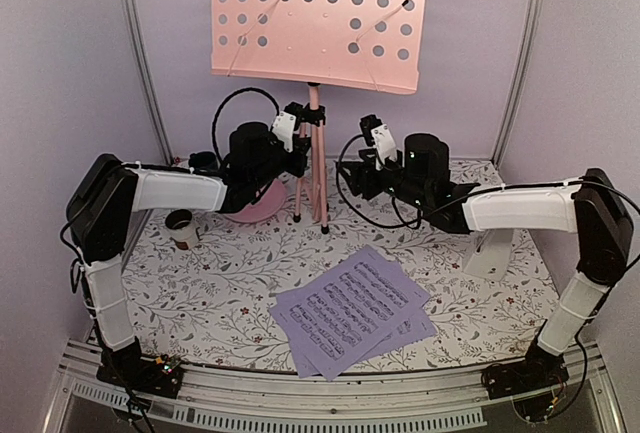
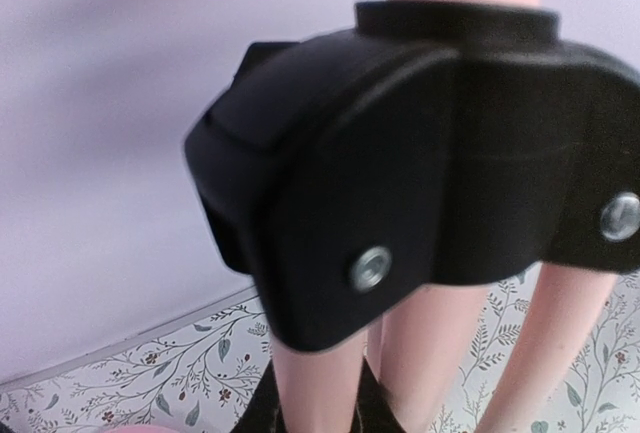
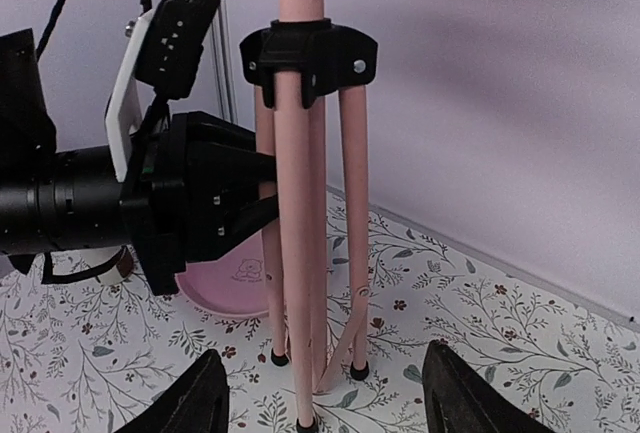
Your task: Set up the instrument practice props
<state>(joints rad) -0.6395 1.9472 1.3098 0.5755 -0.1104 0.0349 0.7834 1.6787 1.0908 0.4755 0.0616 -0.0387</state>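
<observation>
The pink music stand (image 1: pixel 318 18) stands at the back centre, its perforated desk up high and its tripod (image 1: pixel 312 168) on the table. My left gripper (image 1: pixel 297 158) is shut on one tripod leg just below the black joint (image 2: pixel 400 183). The dark fingers (image 2: pixel 262 415) flank that leg (image 2: pixel 315 393). My right gripper (image 1: pixel 362 175) is open and empty, facing the tripod (image 3: pixel 300 253) from the right, with its fingertips (image 3: pixel 200 398) wide apart short of the legs. The lavender sheet music pages (image 1: pixel 350 318) lie at the front centre. The white metronome (image 1: pixel 490 253) stands at the right, partly under my right arm.
A round pink plate (image 1: pixel 258 205) lies behind my left gripper, close to the tripod feet, and also shows in the right wrist view (image 3: pixel 225 288). A small cup (image 1: pixel 181 225) stands at the left. Purple walls close in the back and sides.
</observation>
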